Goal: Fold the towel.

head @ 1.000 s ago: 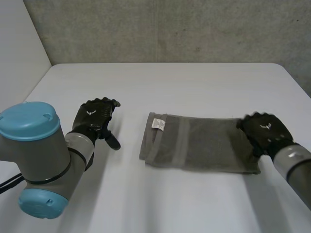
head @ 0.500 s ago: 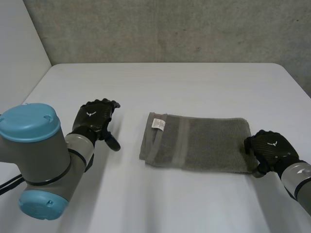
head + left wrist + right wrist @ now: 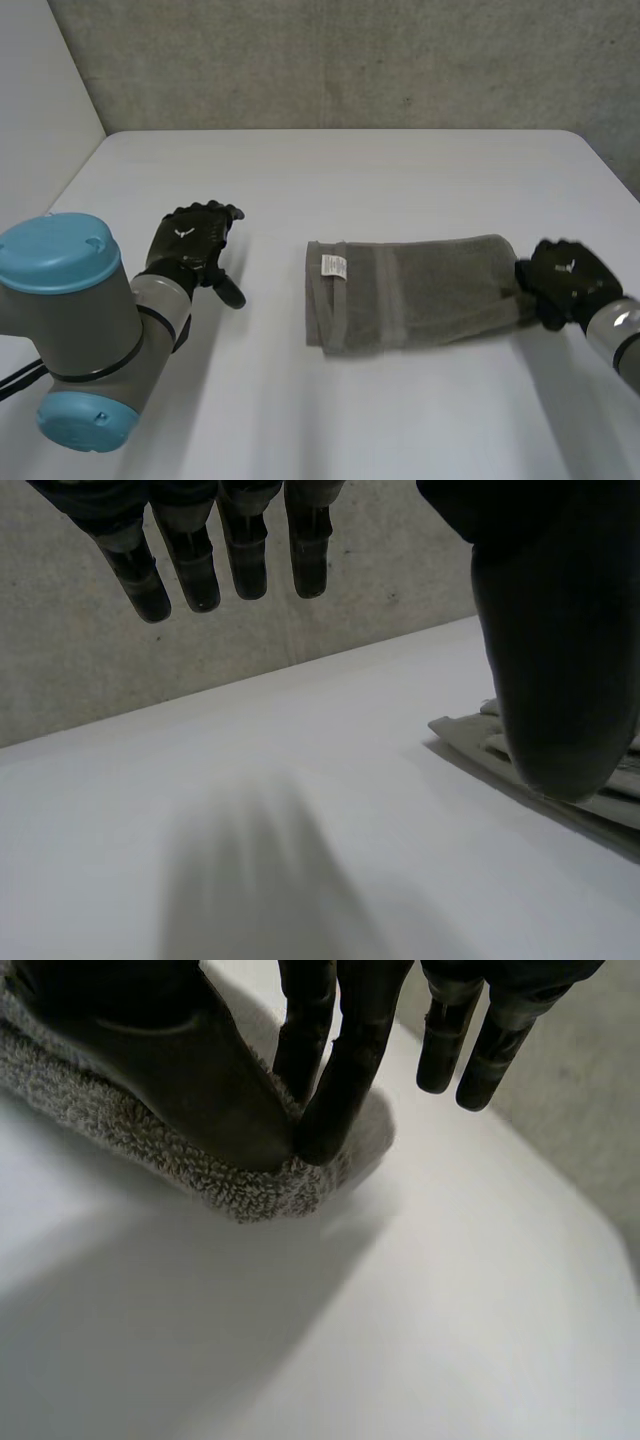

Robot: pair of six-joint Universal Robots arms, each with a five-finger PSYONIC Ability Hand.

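While your right hand (image 3: 565, 285) pinches the towel (image 3: 420, 292) at its end, your left hand (image 3: 195, 245) hangs slack-fingered above the worktop (image 3: 350, 180).

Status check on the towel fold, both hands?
Left hand open, hovering over the table, left of the towel. Right hand pinching the towel's right end. No obstacles seen.

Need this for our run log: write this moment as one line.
task: fold towel | left robot hand: open, apart from towel | right robot hand: pinching towel's end | fold: not yet made
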